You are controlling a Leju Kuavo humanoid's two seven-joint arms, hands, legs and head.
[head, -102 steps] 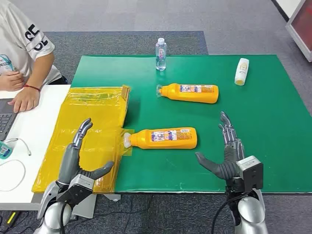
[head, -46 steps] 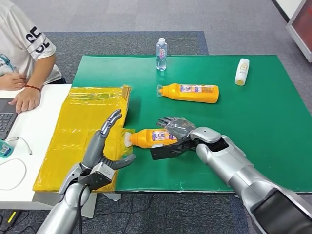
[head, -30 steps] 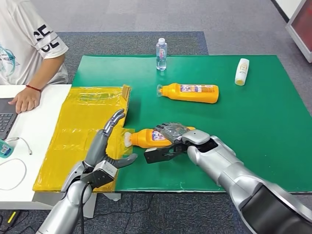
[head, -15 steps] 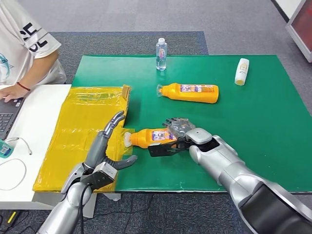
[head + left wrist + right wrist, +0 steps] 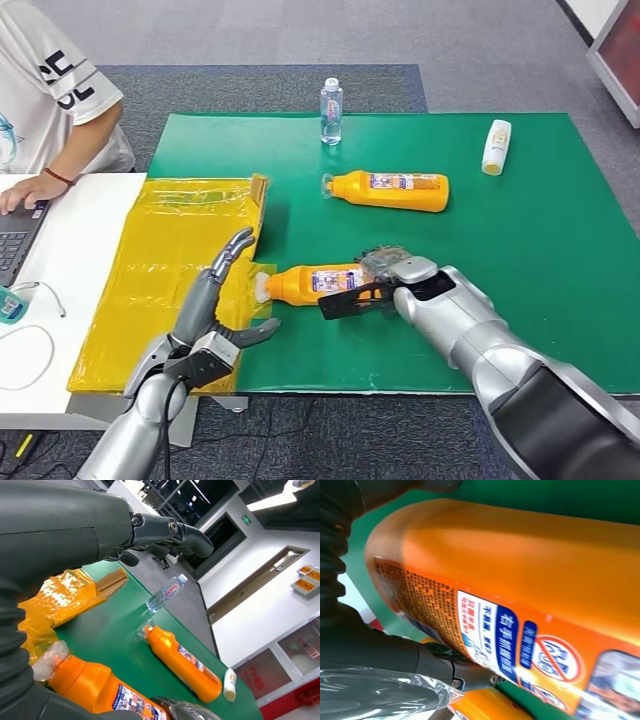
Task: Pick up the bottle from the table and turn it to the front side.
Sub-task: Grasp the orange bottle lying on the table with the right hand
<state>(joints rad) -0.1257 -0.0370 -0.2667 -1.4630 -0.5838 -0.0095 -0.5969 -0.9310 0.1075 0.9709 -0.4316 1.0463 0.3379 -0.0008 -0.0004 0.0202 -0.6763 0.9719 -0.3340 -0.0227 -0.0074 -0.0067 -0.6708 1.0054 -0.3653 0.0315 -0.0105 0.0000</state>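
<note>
The right robot hand wraps the base end of an orange bottle lying on its side at lower centre of the head view, fingers over the top and thumb along the near side, but it does not yet have hold of it. The bottle rests on the green counter, its clear cap touching a yellow plastic bag at left. The left robot hand hovers over the bag, fingers spread, holding nothing. A second orange bottle lies above centre, a water bottle stands at top centre, and a small white bottle lies upper right. A person types at upper left.

In the left wrist view, the nearer bottle fills the lower left, with the left hand's open fingers above.

In the right wrist view, the bottle shows a blue-and-white label with Chinese characters, too blurred to read, and a red prohibition symbol.

The bottle looks like rigid, smooth plastic, probably full and fairly heavy; a grip around mid-body seems safest against slipping.
</note>
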